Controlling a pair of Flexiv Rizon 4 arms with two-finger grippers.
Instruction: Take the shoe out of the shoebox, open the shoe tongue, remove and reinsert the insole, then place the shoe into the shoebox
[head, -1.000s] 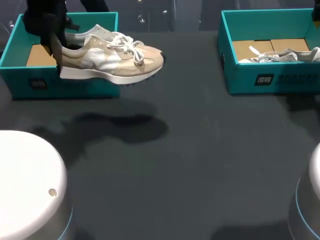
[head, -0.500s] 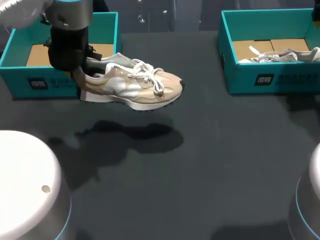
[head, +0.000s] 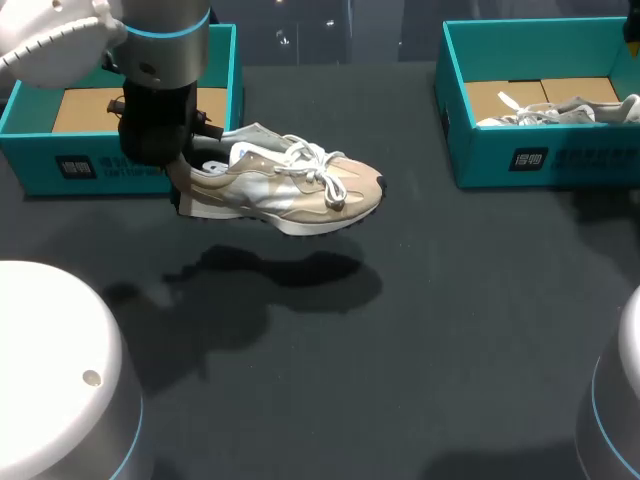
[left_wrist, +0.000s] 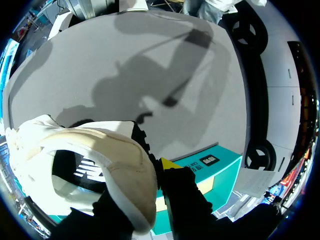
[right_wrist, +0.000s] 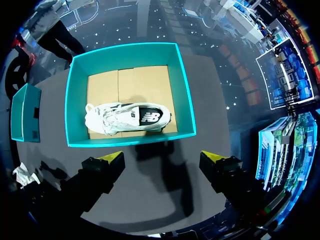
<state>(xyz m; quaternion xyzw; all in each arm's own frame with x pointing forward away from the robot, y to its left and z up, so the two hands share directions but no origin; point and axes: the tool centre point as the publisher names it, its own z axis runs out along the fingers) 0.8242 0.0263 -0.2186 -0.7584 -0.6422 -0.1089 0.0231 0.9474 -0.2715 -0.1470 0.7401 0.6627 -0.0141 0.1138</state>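
The dark table is seen with two teal shoeboxes set along its far edge, well apart from each other. The left arm is brought in from the left side and is hung in front of the left shoebox, in which only a brown cardboard floor is shown. In the right shoebox a white shoe is set upright on the cardboard, and from the right wrist view it is found against the near wall of that box. The beige shoe is held in the air above the table, outside the left shoebox and just in front of it, with its heel at the left jaws, its toe turned towards the right shoebox and its sole roughly level. Its shadow is cast on the table below. The left jaws are clenched on the heel of the beige shoe: in the left wrist view one yellow fingertip is pressed against the outside of the heel, while the other finger is mostly hidden by the shoe and seems to be set inside the collar. The white laces are left tied over the tongue. The right jaws are released and held wide apart, their yellow fingertips above bare table just short of the right shoebox.
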